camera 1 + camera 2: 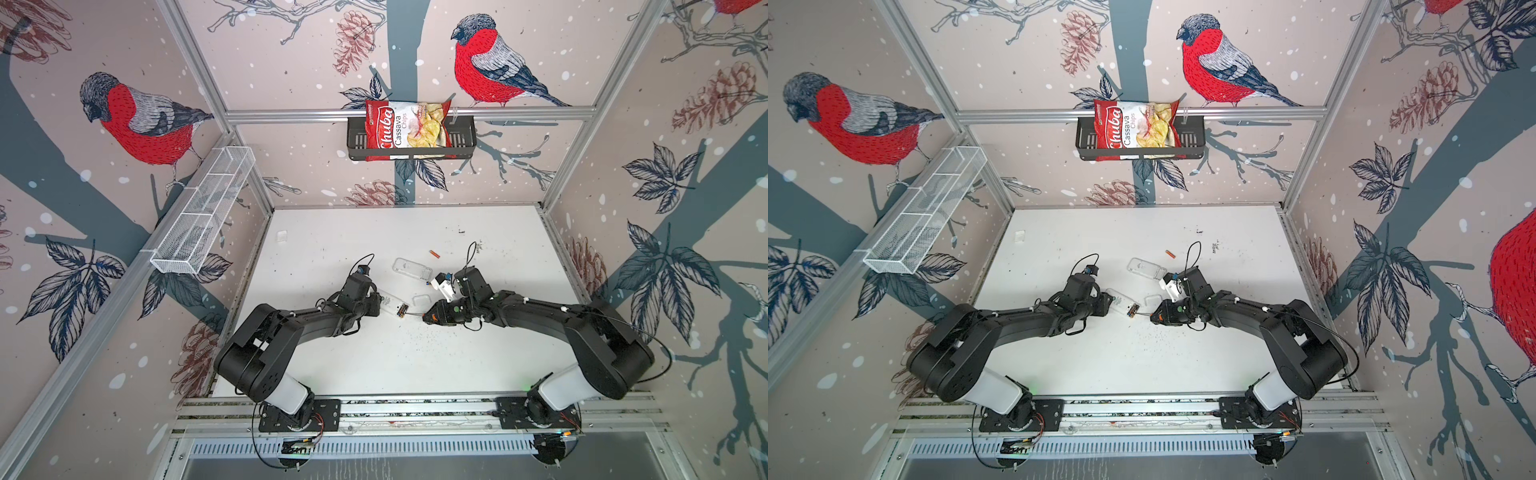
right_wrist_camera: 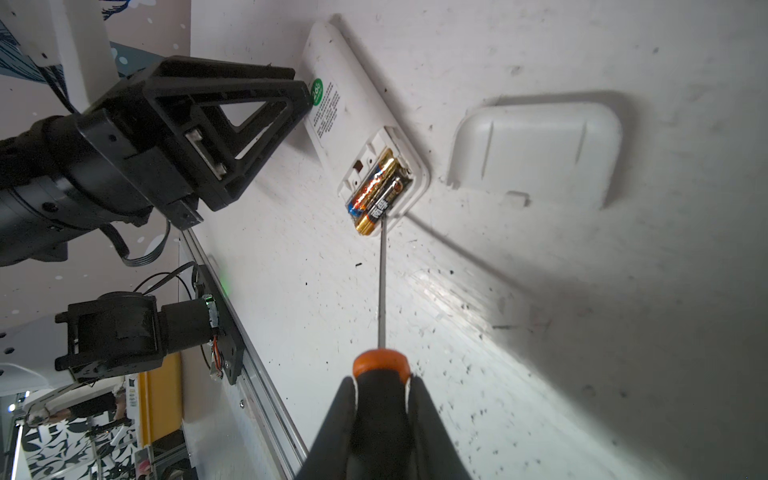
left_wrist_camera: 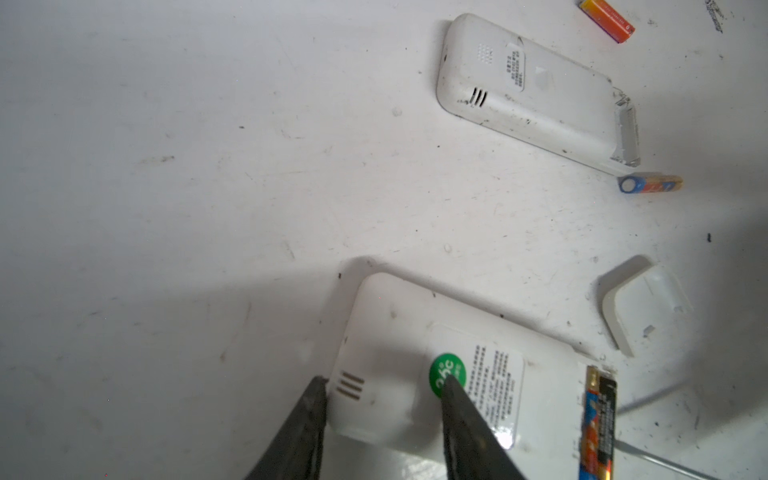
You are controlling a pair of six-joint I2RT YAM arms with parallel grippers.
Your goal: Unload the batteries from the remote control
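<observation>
The white remote control (image 3: 390, 332) lies back-up on the table (image 1: 374, 365), its open compartment holding two batteries (image 2: 376, 187). My left gripper (image 3: 384, 384) is closing over its other end, one fingertip at the vented edge and one on the green sticker. My right gripper (image 2: 380, 384) is shut on the orange-and-black screwdriver (image 2: 380, 365), whose tip touches the nearer battery's end. A loose orange battery (image 1: 434, 254) lies farther back. Another battery (image 3: 650, 185) lies beside a second white remote (image 3: 528, 89).
The removed battery cover (image 2: 536, 149) lies just right of the open compartment. On the back wall, a black basket (image 1: 461, 141) holds a chips bag (image 1: 405, 129). A white wire basket (image 1: 203, 216) hangs on the left wall. A small white piece (image 1: 281, 236) lies at the back left.
</observation>
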